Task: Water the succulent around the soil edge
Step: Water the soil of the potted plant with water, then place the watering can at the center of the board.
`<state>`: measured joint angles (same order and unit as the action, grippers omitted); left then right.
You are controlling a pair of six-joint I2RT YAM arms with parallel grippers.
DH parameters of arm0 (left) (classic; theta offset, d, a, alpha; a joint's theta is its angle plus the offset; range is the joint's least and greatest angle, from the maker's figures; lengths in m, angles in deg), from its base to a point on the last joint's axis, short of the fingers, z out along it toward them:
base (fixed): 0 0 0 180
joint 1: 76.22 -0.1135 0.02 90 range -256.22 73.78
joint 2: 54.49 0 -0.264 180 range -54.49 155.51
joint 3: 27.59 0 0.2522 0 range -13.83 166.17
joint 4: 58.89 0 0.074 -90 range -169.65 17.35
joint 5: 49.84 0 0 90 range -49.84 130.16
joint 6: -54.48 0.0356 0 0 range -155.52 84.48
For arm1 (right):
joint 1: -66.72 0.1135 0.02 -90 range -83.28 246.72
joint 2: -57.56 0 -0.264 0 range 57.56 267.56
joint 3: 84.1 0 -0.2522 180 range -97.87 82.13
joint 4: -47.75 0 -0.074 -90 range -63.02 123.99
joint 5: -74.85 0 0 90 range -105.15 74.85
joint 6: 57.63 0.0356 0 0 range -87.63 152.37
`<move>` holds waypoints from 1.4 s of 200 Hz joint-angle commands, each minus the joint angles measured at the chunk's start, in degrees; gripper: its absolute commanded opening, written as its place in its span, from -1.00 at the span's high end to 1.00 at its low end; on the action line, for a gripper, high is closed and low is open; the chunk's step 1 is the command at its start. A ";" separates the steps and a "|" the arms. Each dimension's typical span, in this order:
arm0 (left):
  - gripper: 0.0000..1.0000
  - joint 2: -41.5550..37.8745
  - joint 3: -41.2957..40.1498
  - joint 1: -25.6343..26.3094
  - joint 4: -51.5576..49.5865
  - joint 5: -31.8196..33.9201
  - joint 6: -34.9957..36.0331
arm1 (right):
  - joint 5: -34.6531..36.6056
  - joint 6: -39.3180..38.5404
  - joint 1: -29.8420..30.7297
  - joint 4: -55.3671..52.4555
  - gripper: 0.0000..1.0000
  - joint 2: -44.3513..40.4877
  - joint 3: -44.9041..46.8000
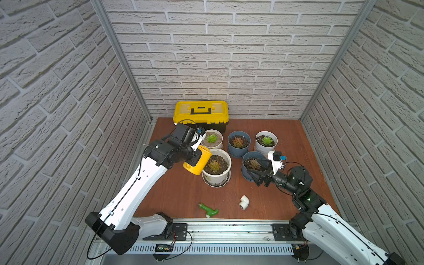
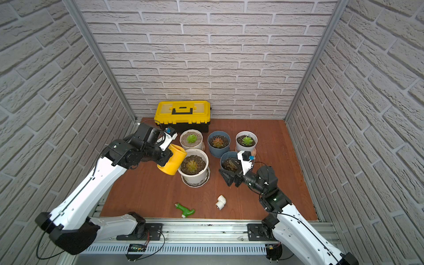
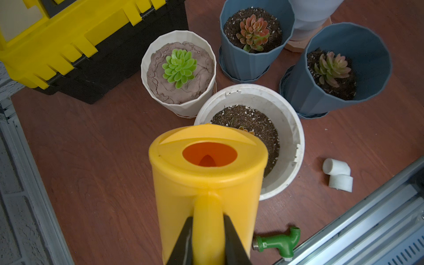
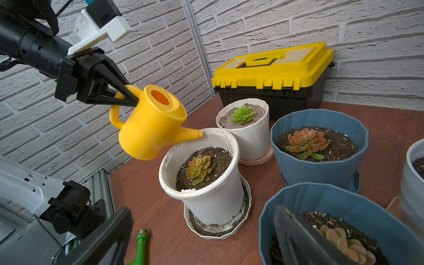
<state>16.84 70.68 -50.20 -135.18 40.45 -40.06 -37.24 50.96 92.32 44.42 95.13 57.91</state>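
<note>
A yellow watering can (image 4: pixel 149 128) hangs tilted, with my left gripper (image 3: pixel 208 220) shut on its handle. Its spout (image 4: pixel 192 134) reaches over the rim of a white pot (image 4: pixel 215 197), above the soil edge on the can's side. The orange-green succulent (image 4: pixel 199 168) sits in the middle of that dark soil. In both top views the can (image 1: pixel 198 160) (image 2: pixel 174 160) touches the pot's left side, beside the succulent (image 1: pixel 214 165). In the left wrist view the can hides most of the plant. My right gripper (image 4: pixel 203 211) is open and empty, to the right of the pot.
A blue pot (image 1: pixel 252 164) lies partly under my right gripper (image 1: pixel 255 174). Behind stand a white pot with a green succulent (image 1: pixel 212 138), another blue pot (image 1: pixel 238 142), a pale pot (image 1: pixel 266 141) and a yellow toolbox (image 1: pixel 202 112). A green fitting (image 1: pixel 208 210) and a white elbow (image 1: pixel 244 202) lie near the front.
</note>
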 commanded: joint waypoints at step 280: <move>1.00 -15.28 -40.46 31.20 72.32 4.43 0.59 | 44.42 2.14 -0.10 -46.21 -1.00 -20.41 -24.03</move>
<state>-1.87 31.88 -23.68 -80.69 40.37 -42.77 -8.87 51.12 92.32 10.91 77.07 37.29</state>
